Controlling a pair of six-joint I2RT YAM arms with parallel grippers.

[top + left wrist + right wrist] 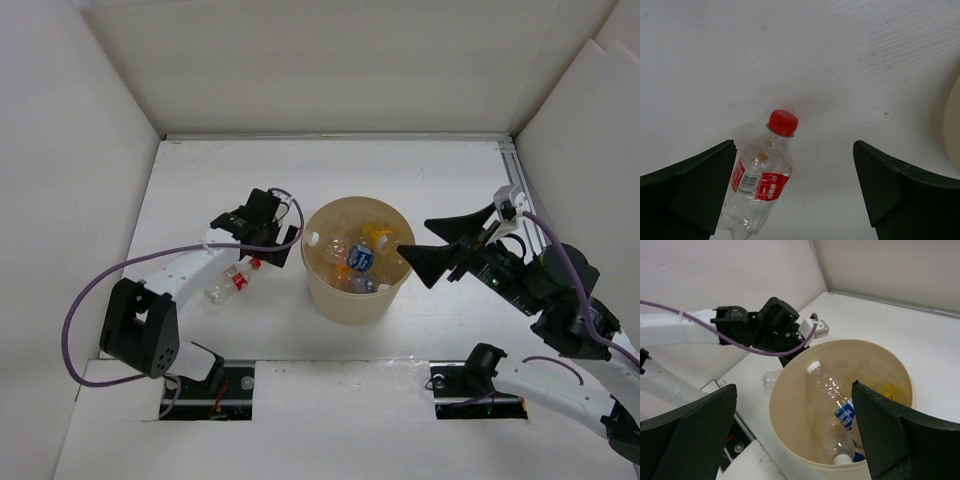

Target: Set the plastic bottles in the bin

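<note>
A red-capped bottle (760,175) is seen lying on the bench (840,60) between the wide-open left fingers (690,185), ungripped. The right fingers (685,435) are held open over the bin (880,365), where other bottles (830,395) are piled.

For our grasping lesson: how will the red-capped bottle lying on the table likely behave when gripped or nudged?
The red-capped bottle looks empty, so probably light. Its crinkled wall may dent when squeezed. Lying on its round side, it could roll.
</note>
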